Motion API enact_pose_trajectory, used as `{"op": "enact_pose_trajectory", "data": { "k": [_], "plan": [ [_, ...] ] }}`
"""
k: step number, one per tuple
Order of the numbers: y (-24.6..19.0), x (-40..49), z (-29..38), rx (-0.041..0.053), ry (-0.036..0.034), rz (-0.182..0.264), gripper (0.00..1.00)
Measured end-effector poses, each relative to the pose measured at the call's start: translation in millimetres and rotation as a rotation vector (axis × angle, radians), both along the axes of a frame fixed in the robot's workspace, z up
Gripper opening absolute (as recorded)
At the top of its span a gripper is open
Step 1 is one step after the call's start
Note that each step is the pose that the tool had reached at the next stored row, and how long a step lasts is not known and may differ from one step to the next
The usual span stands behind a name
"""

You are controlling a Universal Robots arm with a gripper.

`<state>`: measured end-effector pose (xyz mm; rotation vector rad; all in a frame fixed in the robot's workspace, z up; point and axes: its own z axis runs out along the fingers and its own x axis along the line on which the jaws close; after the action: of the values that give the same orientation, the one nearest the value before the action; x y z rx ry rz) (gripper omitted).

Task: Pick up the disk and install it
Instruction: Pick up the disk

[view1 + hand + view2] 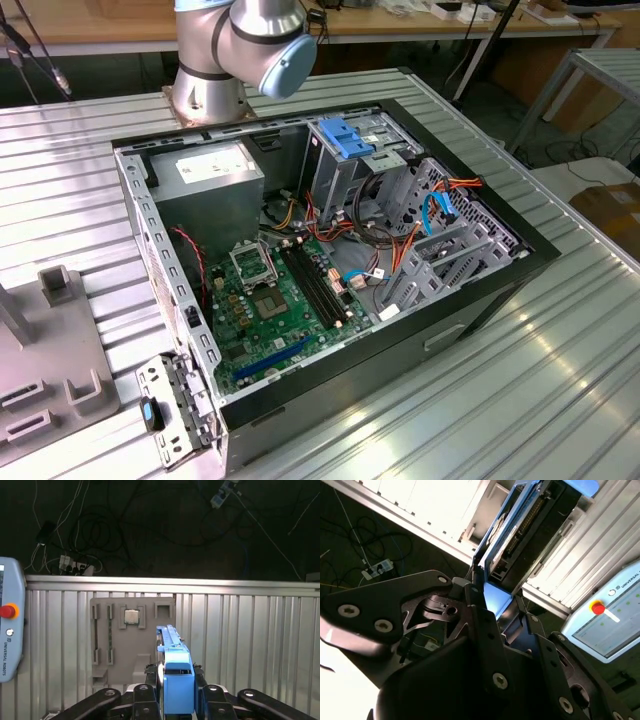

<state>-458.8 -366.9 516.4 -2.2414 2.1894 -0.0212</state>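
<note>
disk [172, 645] sitting edge-on, pinched between gripper [176, 695] fingers; dark flat body showing bright blue carrier rails along its sides.

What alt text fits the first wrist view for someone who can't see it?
The tool grips the disk on edge by its blue carrier. Beyond it, on the ribbed metal table, lies a grey fixture tray holding a processor chip.

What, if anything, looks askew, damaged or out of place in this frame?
Nothing stands out. In the first wrist view the disk sits straight, edge-on, clamped in the gripper. In the exterior view the computer case lies open on the table, cables inside, nothing spilled.
</note>
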Motion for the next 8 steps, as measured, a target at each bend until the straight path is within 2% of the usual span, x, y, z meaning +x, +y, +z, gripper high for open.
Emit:
{"op": "enact_pose_trajectory", "data": {
  "k": [3,8],
  "plan": [
    [0.0,11.8,0.0,0.0000,-0.0001,0.000,0.36],
    [0.0,21.7,0.0,0.0000,0.0000,0.000,0.36]
  ]
}}
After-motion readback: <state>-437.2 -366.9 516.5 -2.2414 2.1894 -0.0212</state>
